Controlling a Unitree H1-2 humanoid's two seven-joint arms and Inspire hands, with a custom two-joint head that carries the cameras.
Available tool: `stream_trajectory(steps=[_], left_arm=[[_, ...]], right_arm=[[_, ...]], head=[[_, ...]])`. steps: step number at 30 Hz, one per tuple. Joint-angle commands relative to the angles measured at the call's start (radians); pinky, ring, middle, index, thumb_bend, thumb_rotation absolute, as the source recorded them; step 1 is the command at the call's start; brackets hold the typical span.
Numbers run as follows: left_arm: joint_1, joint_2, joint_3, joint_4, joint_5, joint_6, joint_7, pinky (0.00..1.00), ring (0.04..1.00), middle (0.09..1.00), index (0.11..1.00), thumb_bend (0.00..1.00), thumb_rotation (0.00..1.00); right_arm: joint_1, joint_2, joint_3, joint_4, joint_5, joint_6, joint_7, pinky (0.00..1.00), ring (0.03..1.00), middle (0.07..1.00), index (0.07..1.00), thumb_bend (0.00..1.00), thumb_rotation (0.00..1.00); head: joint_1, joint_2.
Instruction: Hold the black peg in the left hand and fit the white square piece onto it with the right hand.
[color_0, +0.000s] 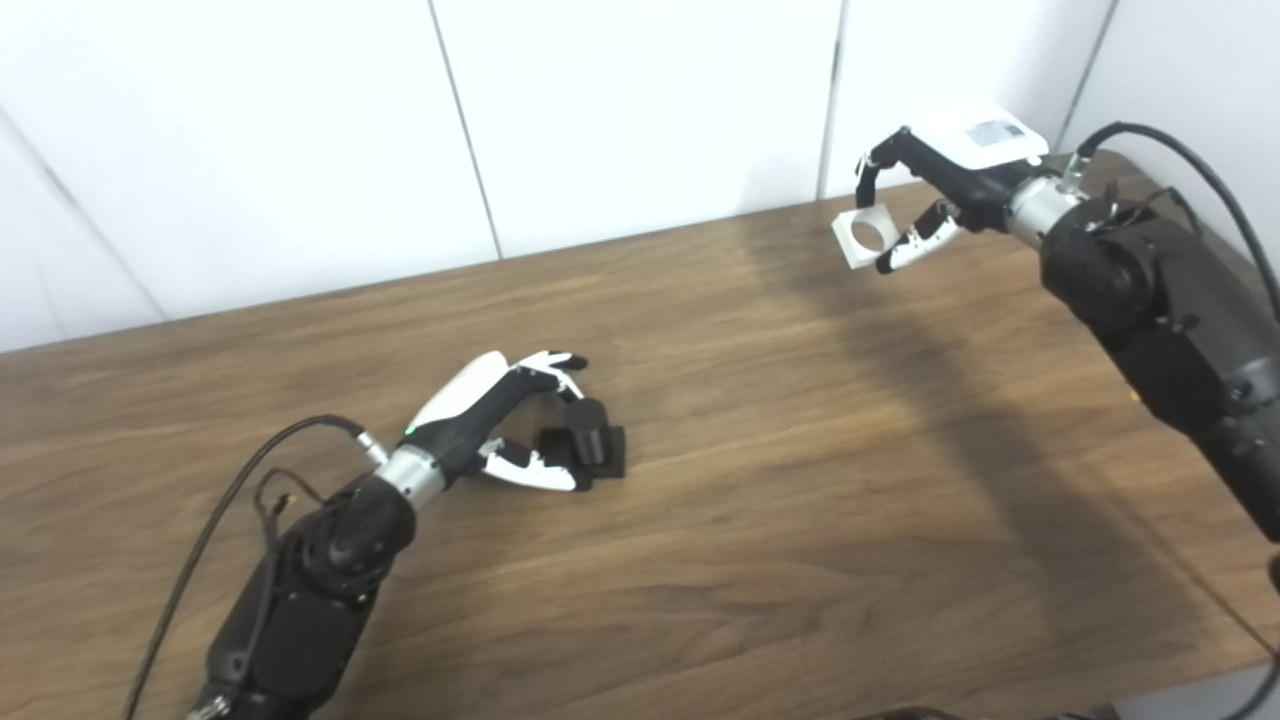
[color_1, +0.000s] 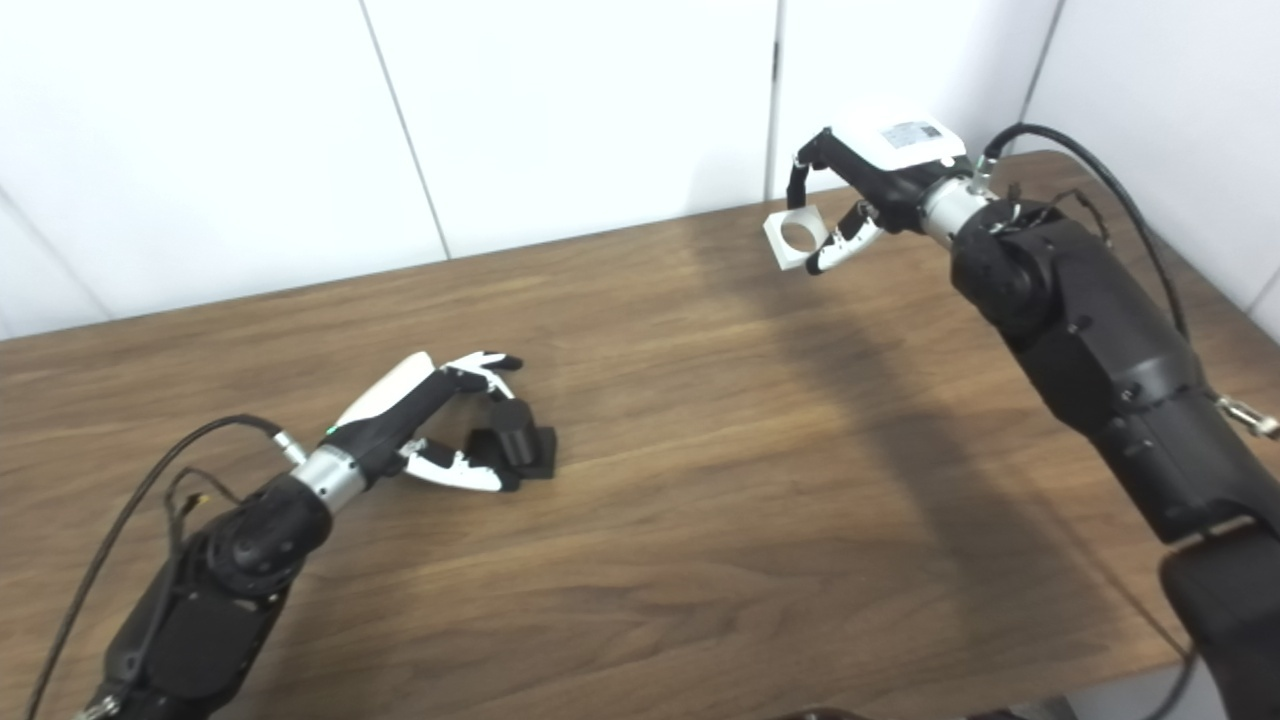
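The left hand (color_0: 500, 420) cups the black peg (color_0: 590, 445) standing on the counter (color_0: 800, 480). Well apart from the peg, the right hand (color_0: 935, 190) holds the white square piece (color_0: 866, 236) aloft.

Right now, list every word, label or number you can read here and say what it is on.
No text can be read.
Grey label patch on the white back of the right robot hand: too small and blurred to read.
Left robot hand, black peg, white square piece, table: no markings visible.

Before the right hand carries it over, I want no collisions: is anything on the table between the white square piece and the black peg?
Nothing visible: only bare table lies between the white square piece in the right hand and the black peg at the left hand.
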Motion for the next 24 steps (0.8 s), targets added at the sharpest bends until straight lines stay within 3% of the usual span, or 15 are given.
stream_trajectory(steps=[1,12,24], left_arm=[[0.029,0.009,-0.026,0.053,0.041,0.072,-0.048,0.94,0.971,0.918,0.491,0.52,0.07],[0.024,-0.003,-0.033,0.057,0.054,0.077,-0.038,0.93,0.965,0.911,0.492,0.52,0.07],[0.019,-0.007,-0.038,0.054,0.059,0.082,-0.043,0.95,0.966,0.915,0.492,0.52,0.07]], right_arm=[[-0.049,-0.010,-0.011,-0.073,0.010,-0.021,0.014,0.63,0.737,0.730,0.482,0.52,0.13],[-0.059,0.045,-0.010,-0.257,0.076,0.002,0.159,0.66,0.761,0.742,0.482,0.52,0.13],[-0.079,0.121,0.007,-0.306,0.079,-0.003,0.237,0.63,0.753,0.747,0.482,0.52,0.14]], head=[[0.005,0.001],[0.045,0.002],[0.077,0.002]])
